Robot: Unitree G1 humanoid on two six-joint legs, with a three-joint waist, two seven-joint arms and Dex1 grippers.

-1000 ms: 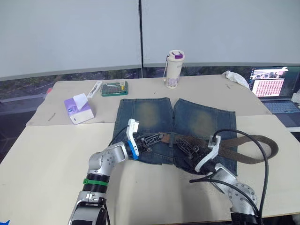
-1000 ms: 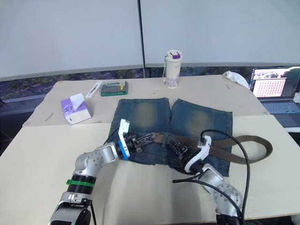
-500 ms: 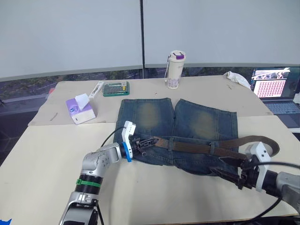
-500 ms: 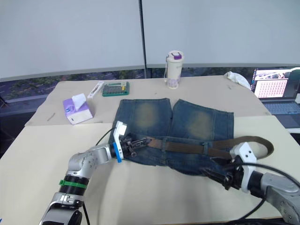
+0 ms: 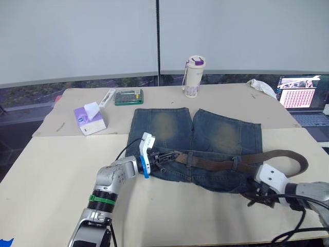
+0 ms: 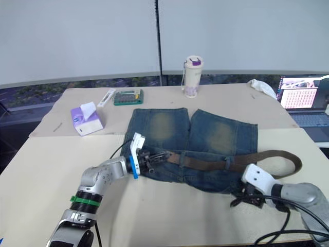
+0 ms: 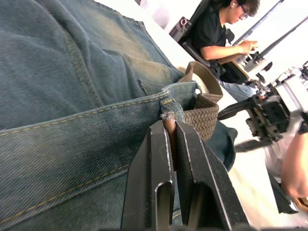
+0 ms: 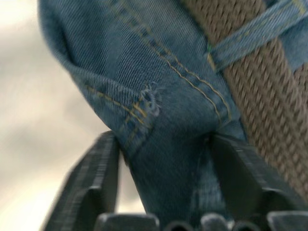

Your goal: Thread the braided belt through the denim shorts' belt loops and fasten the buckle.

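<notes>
The denim shorts (image 5: 205,131) lie flat on the table with the waistband towards me. The braided belt (image 5: 216,164) runs along that waistband, under a belt loop (image 5: 234,163), and curls off past the right hip. My left gripper (image 5: 163,157) is at the waistband's left part, shut on the belt's brown end (image 7: 168,127) just where it leaves a loop. I cannot make out the buckle. My right gripper (image 5: 253,194) is at the shorts' near right corner, open, with the folded denim corner (image 8: 163,125) between its fingers (image 8: 91,183). Belt (image 8: 260,91) and a loop (image 8: 255,33) lie just beyond.
Behind the shorts stand a purple tissue box (image 5: 89,118), a green case (image 5: 127,96), a white stick (image 5: 105,98) and a cream bottle (image 5: 193,76). A white cloth (image 5: 261,86) and a laptop (image 5: 300,98) are at the far right. A seated person (image 7: 216,33) is beyond the table.
The right gripper left the middle of the waistband, swung out to the right, then came back onto the shorts' right corner. The belt now lies straighter. The left gripper kept its hold.
</notes>
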